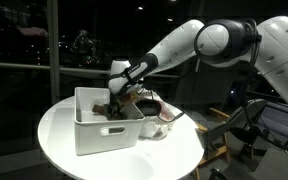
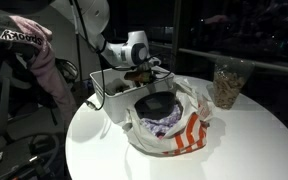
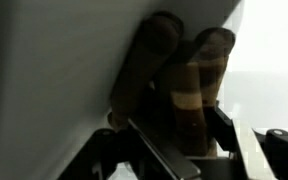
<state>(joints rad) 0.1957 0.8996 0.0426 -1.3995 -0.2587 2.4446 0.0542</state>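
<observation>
My gripper (image 1: 115, 99) reaches down into a white bin (image 1: 102, 132) on a round white table (image 1: 59, 140). Inside the bin lies a brown soft object (image 1: 108, 107). In the wrist view this brown object (image 3: 189, 75), with a tan band across it, fills the space between my gripper (image 3: 184, 140) fingers. One dark finger (image 3: 224, 125) stands right against its side; the picture is too dark and blurred to show whether the jaws press on it. In an exterior view the gripper (image 2: 144, 70) hangs over the bin (image 2: 106, 92), its fingertips hidden by the wall.
Beside the bin lies an orange-and-white striped bag (image 2: 184, 135) with a dark bowl (image 2: 156, 103) on it. A clear jar (image 2: 227, 85) with brownish contents stands at the table's far side. A chair draped with clothes (image 2: 24, 50) is next to the table (image 2: 249, 145).
</observation>
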